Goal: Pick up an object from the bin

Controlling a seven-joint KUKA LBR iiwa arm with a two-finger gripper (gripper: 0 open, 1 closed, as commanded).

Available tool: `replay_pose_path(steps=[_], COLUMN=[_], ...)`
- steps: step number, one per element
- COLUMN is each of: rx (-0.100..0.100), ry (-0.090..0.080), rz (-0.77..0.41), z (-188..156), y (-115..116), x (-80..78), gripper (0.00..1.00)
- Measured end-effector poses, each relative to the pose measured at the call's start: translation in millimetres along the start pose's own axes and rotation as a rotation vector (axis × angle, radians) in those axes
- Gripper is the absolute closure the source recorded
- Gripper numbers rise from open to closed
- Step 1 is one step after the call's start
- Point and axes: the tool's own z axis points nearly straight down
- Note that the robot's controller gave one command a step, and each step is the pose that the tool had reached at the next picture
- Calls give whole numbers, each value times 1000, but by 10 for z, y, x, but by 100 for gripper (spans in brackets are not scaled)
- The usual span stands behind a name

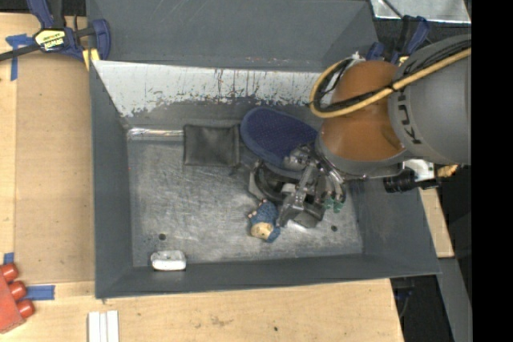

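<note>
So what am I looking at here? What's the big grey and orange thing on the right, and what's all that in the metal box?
A single camera looks down from above, a little to one side. The bulky grey shape is a robot arm, and the orange cover is part of it. Its gripper, the hand, is low inside the grey bin, right of the middle. Right beside it lies a small blue thing with a tan end; whether it is gripped I cannot tell. Behind it lies a dark blue oval object, and to the left of that a flat dark grey square. A small white object lies at the near left corner.
</note>
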Motion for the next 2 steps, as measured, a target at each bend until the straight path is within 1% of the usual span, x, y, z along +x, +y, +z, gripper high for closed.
replay_pose_path(steps=[1,2], rx=[7,6], ry=[38,27], rz=[152,147], z=[349,318], y=[72,68], x=[-194,-169], gripper=[0,0])
